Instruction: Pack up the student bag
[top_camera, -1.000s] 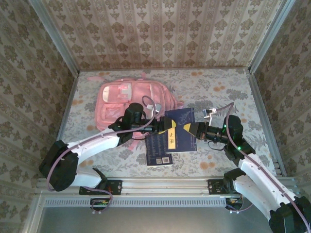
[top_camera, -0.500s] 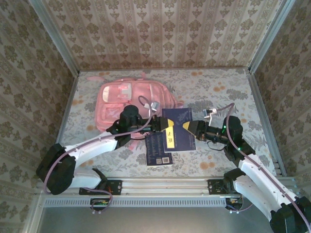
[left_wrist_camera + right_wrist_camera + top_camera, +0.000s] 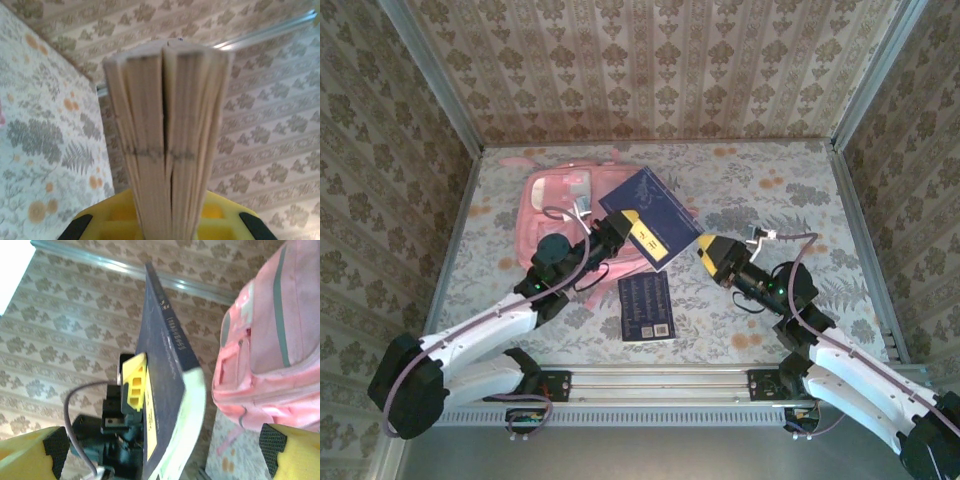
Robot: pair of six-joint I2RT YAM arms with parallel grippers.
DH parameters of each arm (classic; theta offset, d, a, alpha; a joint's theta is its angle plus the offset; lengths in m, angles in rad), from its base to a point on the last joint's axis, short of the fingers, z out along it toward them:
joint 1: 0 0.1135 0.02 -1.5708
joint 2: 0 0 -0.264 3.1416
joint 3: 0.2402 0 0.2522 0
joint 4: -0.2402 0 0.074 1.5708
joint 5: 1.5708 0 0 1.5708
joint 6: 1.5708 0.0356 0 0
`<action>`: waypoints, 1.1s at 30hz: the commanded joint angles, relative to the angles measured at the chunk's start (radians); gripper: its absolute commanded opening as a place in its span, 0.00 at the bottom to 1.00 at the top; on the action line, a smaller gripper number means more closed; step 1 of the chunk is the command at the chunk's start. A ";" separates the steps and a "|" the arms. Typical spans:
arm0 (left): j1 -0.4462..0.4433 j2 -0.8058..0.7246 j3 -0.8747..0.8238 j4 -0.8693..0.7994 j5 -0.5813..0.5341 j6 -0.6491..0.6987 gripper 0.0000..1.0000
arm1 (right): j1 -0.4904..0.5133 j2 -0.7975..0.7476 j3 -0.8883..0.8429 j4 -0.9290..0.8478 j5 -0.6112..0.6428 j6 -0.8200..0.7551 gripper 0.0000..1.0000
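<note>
The soft pink fabric student bag lies flat at the far left of the flowered tabletop, its long axis going left to right, while the left gripper is clamped on a stiff dark blue book, whose pale paper edge the left wrist view shows from close, and the right gripper has its fingers wide apart.
</note>
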 commanded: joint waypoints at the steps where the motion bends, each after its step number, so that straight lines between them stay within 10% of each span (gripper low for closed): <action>1: 0.000 -0.023 -0.021 0.089 -0.110 -0.049 0.00 | 0.018 0.029 0.015 0.097 0.113 0.041 1.00; 17: -0.019 0.000 -0.012 0.075 -0.121 -0.118 0.00 | 0.100 0.342 0.163 0.282 0.084 0.029 0.98; 26: -0.022 0.012 -0.003 0.036 -0.109 -0.138 0.00 | 0.132 0.402 0.232 0.253 0.092 -0.024 0.65; 33: -0.025 0.033 -0.002 0.031 -0.104 -0.149 0.00 | 0.136 0.411 0.265 0.169 0.122 -0.081 0.21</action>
